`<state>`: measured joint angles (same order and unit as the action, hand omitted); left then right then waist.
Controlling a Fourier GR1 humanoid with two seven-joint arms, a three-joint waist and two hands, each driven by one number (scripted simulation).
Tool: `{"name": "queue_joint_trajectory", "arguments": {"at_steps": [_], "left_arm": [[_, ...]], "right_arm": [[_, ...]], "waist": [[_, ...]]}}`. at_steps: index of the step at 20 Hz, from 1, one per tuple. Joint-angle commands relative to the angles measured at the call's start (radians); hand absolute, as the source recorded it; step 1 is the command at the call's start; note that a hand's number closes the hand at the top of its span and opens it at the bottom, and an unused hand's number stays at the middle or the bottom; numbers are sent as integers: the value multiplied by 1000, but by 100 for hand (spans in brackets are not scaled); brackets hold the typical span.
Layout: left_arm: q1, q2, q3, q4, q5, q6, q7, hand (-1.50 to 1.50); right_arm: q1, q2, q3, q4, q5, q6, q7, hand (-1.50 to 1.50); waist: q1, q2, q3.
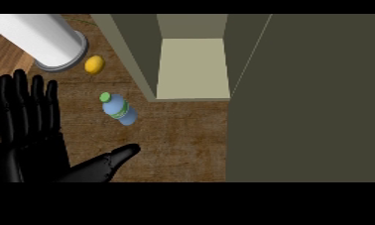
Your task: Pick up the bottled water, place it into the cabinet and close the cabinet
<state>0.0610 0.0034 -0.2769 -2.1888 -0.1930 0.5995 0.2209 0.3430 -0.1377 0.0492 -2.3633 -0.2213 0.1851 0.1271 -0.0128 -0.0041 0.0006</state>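
The bottled water (119,110), a small blue bottle with a green cap, stands on the wooden counter (183,140) just left of the open cabinet (193,68). My left hand (29,149) shows at the lower left, open, fingers straight and pointing up, thumb (110,162) stretched out to the right. The thumb's tip lies below the bottle and apart from it. Nothing is in the hand. The cabinet's pale inner floor is bare. My right hand does not show.
The cabinet's dark olive door (300,100) stands open and fills the right side. A white cylinder on a grey base (45,40) stands at the upper left, with a yellow lemon (93,64) beside it.
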Motion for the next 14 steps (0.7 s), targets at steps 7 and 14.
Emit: {"name": "queue_joint_trajectory", "arguments": {"at_steps": [7,14], "left_arm": [[160,-3,-281,-152,-201,169,79,-150],[157,5,-246,-60,-140,184,-3,-150]], "right_arm": [[239,33,12,-193,-36,60,3,-150],[317,25,-25,-182,-49,144,-77,-150]], "waist": [[5,-2,0],[0,1,-1]]}}
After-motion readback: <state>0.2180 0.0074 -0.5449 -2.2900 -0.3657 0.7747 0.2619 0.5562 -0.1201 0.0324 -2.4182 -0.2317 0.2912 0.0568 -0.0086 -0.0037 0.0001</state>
